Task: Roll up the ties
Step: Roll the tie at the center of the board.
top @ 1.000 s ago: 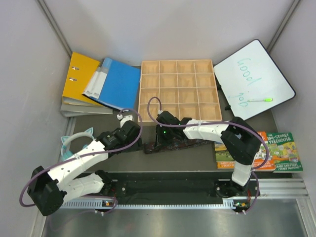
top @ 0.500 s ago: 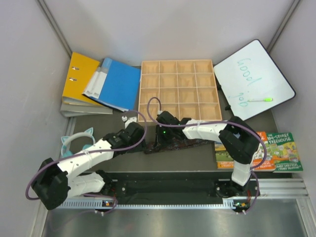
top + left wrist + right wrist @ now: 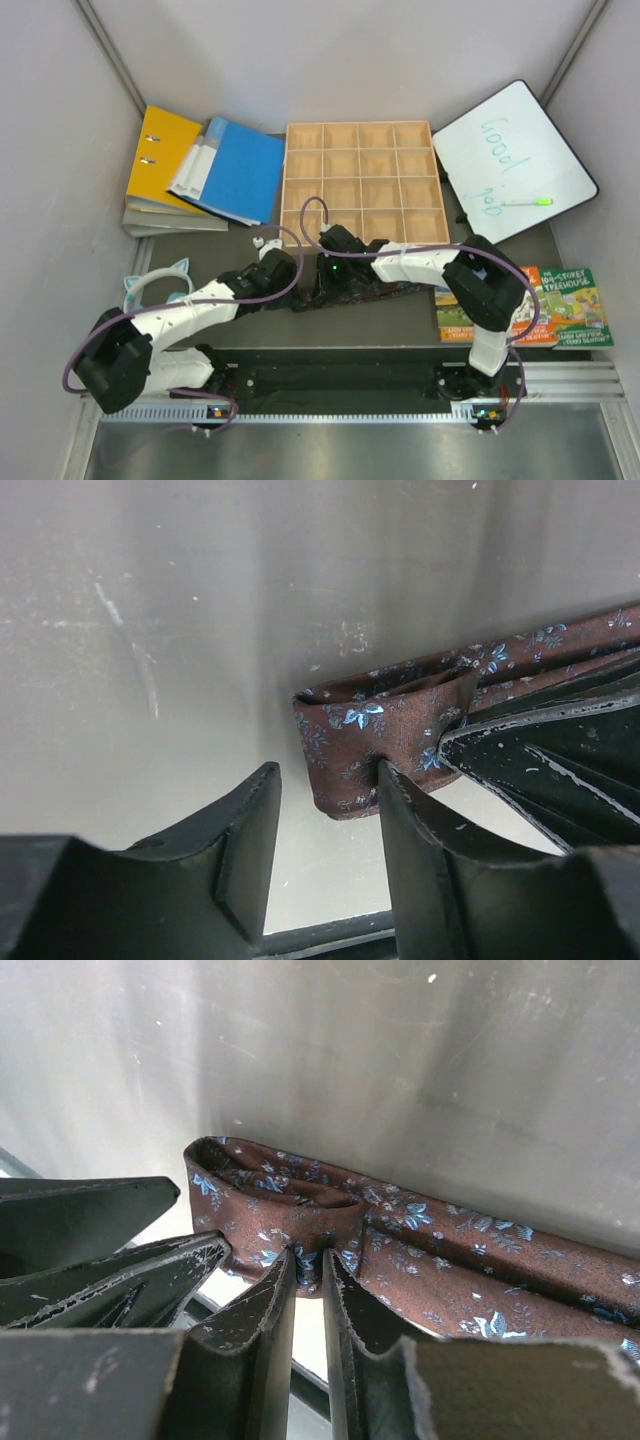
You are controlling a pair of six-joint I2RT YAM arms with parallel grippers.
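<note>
Right gripper point(image 3: 309, 1260) is squeezed down to a sliver, nipping the folded end of the tie point(image 3: 430, 1235) right at its fingertips. The rest of the dark brown, blue-flowered strip trails away to its right across the grey desk point(image 3: 400, 1080). Left gripper point(image 3: 328, 780) sits moderately wide, nothing clamped. That same folded end lies just ahead of its gap, touching the inner face of one finger point(image 3: 420, 850), with the right gripper's black fingers close alongside.
</note>
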